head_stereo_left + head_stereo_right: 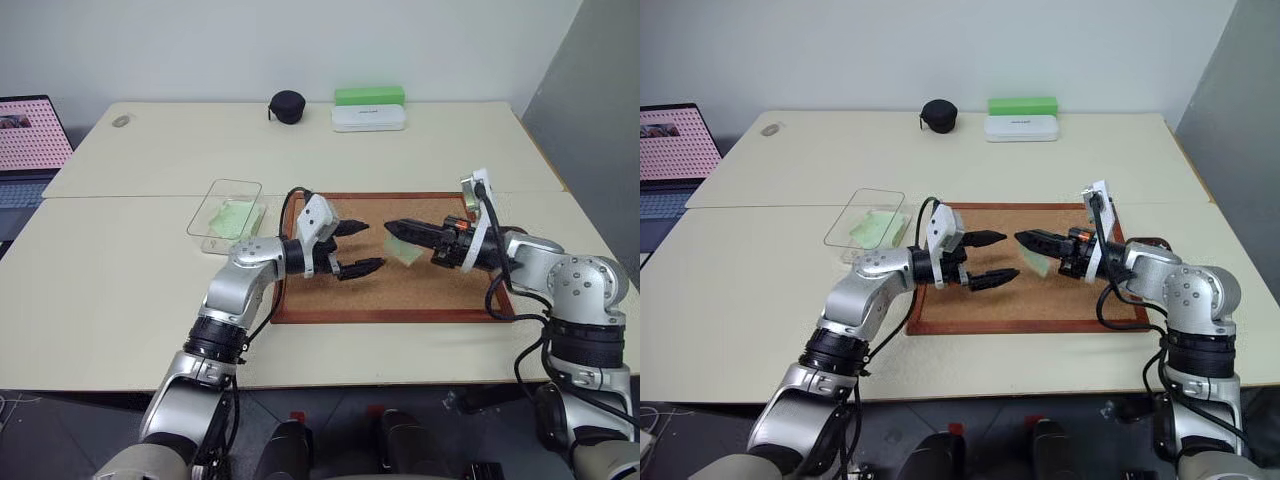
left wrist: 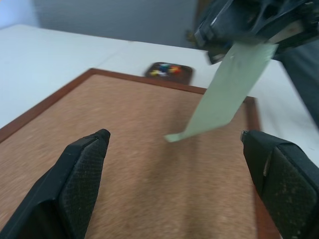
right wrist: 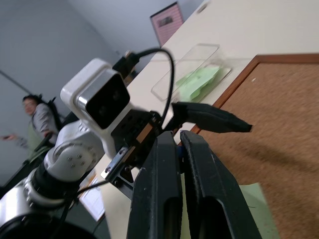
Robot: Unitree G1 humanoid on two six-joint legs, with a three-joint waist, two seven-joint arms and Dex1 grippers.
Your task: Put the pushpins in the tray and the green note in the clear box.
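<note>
The right end effector (image 1: 392, 227), at frame centre, pinches the thin pale green paper note (image 1: 405, 247) over the wood-framed cork board (image 1: 400, 300). The left end effector (image 1: 362, 247) stands wide. Risk: the limp note slipping before reaching the transparent plastic box (image 1: 226, 207), centre-left.

wall: plain pale grey-white surface (image 1: 300, 40) across the top of the frame, evenly lit.
side panel: darker grey surface (image 1: 600, 90) at the upper right edge, running down beside the tables.
tables: two cream-topped tables; far one (image 1: 200, 140) in the upper half, near one (image 1: 110, 300) across the middle, a straight seam between them at left centre.
floor: dark strip (image 1: 60, 430) at the lower left, below the near table's edge.
laptop: open at the far left edge, screen (image 1: 30, 132) showing a pink pattern, keyboard below it.
person: seated figure (image 3: 37, 122) at the left of the right wrist view, against a grey wall.
light: soft, even, no hard shadows on the tabletops.
</note>
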